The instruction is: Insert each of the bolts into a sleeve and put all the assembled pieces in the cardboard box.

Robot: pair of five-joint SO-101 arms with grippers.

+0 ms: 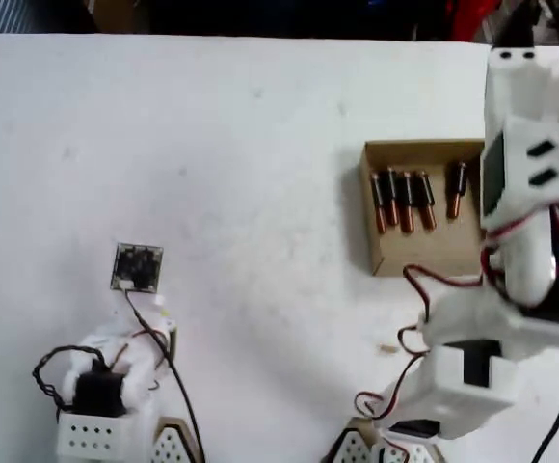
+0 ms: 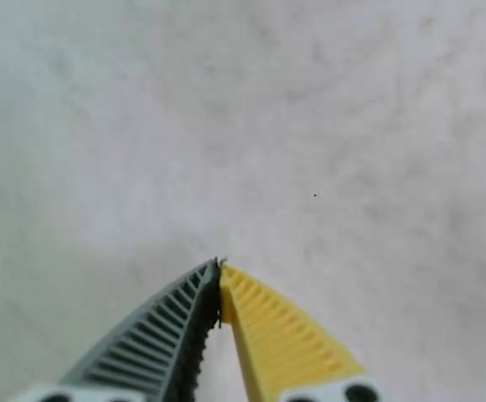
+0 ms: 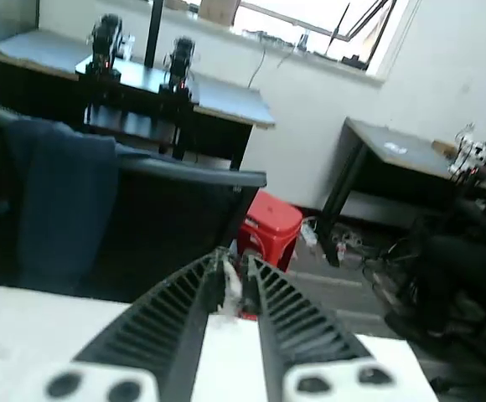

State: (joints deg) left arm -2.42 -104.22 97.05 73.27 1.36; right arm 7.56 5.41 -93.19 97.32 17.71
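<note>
left claw [image 2: 219, 270]: clenched, its grey finger [image 2: 147, 343] and yellow finger [image 2: 281, 339] meeting at the tips with nothing between them.
table [image 2: 243, 100]: bare white surface right under this claw and ahead of its tips.
right claw [image 3: 233, 266]: clenched to a thin slit between two black ribbed fingers [image 3: 155, 331]. A small pale bit sits in the slit near the tips, too blurred to tell what it is. The claw is held up above the table's white edge and points out into the room.
left arm [image 1: 96, 386]: folded low at the near edge of the table in the high view. A small square board [image 1: 137, 267] on a dark wire lies just ahead of it.
right arm [image 1: 525, 241]: a bulky white arm raised over the table's right side, with red and black wires hanging from it.
cardboard box [image 1: 424, 148]: open and flat on the table, well apart from the left claw. It sits under the right arm, which covers its right edge in the high view.
assembled pieces [image 1: 407, 201]: five lie inside the box. Four are side by side and nearly touching, and the fifth [image 1: 459, 188] lies a little apart, nearer the right arm.
small brown bit [image 1: 387, 348]: loose on the table, just outside the box on the side nearer the arms' bases, beside the red wire. It is too small to identify.
chair [image 3: 176, 209]: just beyond the right claw's tips, dark, with a blue cloth [image 3: 54, 201] draped over it.
red bin [image 3: 268, 230]: on the floor behind the chair, in line with the right claw's slit.
desks [image 3: 193, 92]: farthest from the claw, against a pale wall under a window.
</note>
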